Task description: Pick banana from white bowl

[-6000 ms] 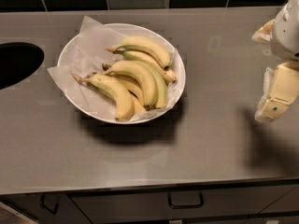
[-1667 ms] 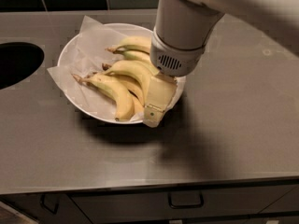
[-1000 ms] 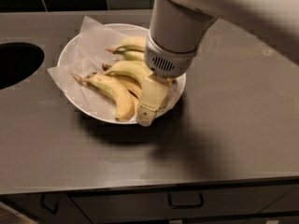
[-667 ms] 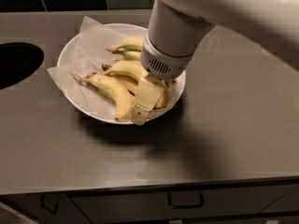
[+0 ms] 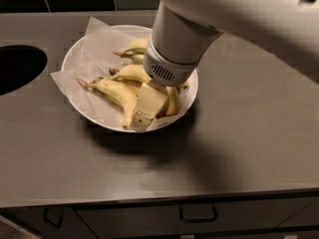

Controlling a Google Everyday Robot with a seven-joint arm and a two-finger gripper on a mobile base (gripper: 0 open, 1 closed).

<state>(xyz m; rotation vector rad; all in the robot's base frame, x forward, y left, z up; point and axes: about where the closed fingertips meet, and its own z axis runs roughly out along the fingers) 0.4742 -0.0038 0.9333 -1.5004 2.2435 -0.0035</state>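
Note:
The white bowl [image 5: 79,54], lined with crumpled white paper [image 5: 98,34], sits on the grey counter left of centre. Several yellow bananas lie in it: one long banana [image 5: 112,90] runs across the front left, and others [image 5: 133,48] lie at the back. My gripper [image 5: 146,109] reaches down from the large white arm [image 5: 182,44] at the upper right. It hovers over the bowl just above the bananas at its right front, beside the long banana's tip. The arm hides the bananas on the right side of the bowl.
A dark round opening [image 5: 15,66] is cut into the counter at the far left. The grey counter [image 5: 249,133] stretches to the right and front of the bowl. A drawer handle [image 5: 198,214] shows below the front edge. Dark tiles line the back wall.
The gripper has moved a little left and down, closer to the bananas, still above them. The bananas and the bowl have not visibly shifted.

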